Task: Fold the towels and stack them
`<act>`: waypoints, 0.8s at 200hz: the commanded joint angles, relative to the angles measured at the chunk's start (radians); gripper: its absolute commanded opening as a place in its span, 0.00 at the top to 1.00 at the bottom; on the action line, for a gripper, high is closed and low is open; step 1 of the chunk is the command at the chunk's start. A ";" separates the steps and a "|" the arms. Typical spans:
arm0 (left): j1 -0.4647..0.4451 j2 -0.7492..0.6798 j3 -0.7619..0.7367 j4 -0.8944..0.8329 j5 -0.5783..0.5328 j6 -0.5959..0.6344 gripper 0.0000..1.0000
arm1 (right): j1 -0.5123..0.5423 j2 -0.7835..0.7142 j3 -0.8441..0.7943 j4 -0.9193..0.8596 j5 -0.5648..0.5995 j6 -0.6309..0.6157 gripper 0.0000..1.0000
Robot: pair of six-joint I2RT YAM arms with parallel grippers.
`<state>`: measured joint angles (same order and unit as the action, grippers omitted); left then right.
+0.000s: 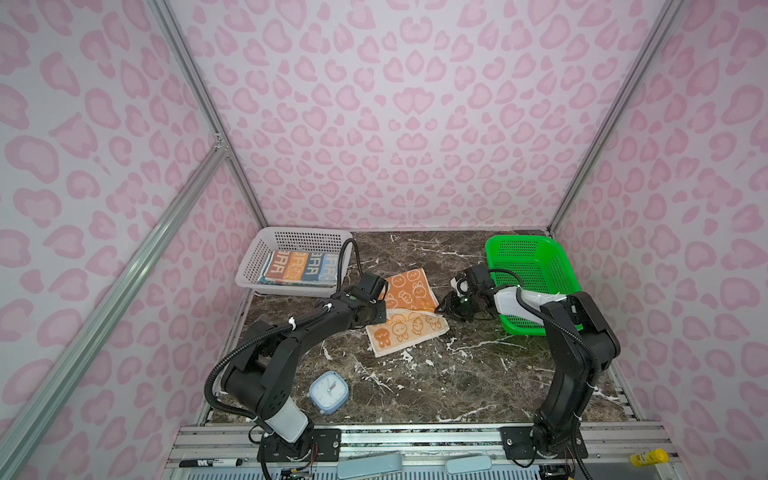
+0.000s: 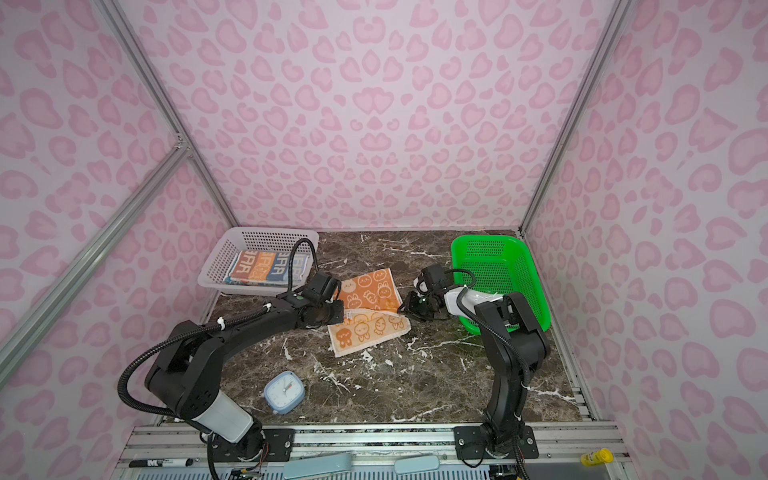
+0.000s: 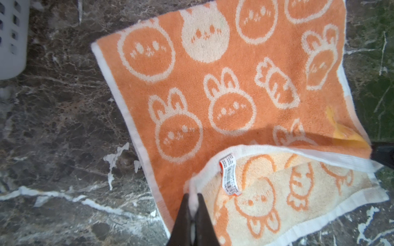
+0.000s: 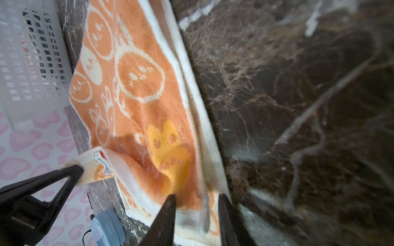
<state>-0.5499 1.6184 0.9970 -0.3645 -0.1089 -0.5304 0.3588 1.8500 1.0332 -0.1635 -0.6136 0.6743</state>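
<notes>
An orange towel (image 1: 409, 291) (image 2: 370, 291) (image 3: 213, 95) (image 4: 138, 85) with bunny prints lies mid-table. Its near part is turned over, showing the pale underside with a tag. My left gripper (image 1: 385, 312) (image 2: 343, 311) (image 3: 193, 197) is shut on the white-hemmed corner of that turned-over part and holds it just above the cloth. My right gripper (image 1: 440, 307) (image 2: 403, 307) (image 4: 197, 197) is at the towel's right side, jaws apart, with the blurred hem between them. A towel in blue, orange and cream blocks (image 1: 299, 268) (image 2: 266, 268) lies folded in the white basket (image 1: 249, 270) (image 2: 214, 270).
A green basket (image 1: 536, 245) (image 2: 498, 245) stands tilted at the back right, behind my right arm. A pale blue clock (image 1: 328, 392) (image 2: 284, 392) sits near the front left. A marker (image 1: 212, 462) and a yellow bottle (image 1: 648, 457) lie on the front rail.
</notes>
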 commanded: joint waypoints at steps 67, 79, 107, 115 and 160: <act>-0.002 -0.027 -0.010 0.013 -0.021 0.000 0.97 | 0.005 0.007 -0.005 0.035 -0.001 0.019 0.95; -0.002 -0.030 -0.009 0.012 -0.022 0.001 0.97 | 0.005 -0.003 -0.005 0.030 0.001 0.018 0.99; -0.003 -0.048 0.001 0.006 -0.017 0.017 0.97 | 0.004 -0.044 0.003 -0.011 0.014 -0.003 1.00; -0.004 -0.060 0.005 0.001 -0.019 0.024 0.97 | 0.004 -0.062 0.009 -0.028 0.019 -0.011 1.00; -0.019 -0.141 -0.029 -0.006 -0.032 0.054 0.97 | 0.005 -0.143 0.026 -0.123 0.046 -0.060 1.00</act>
<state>-0.5625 1.5200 0.9894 -0.3649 -0.1226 -0.4980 0.3626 1.7287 1.0607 -0.2165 -0.5930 0.6544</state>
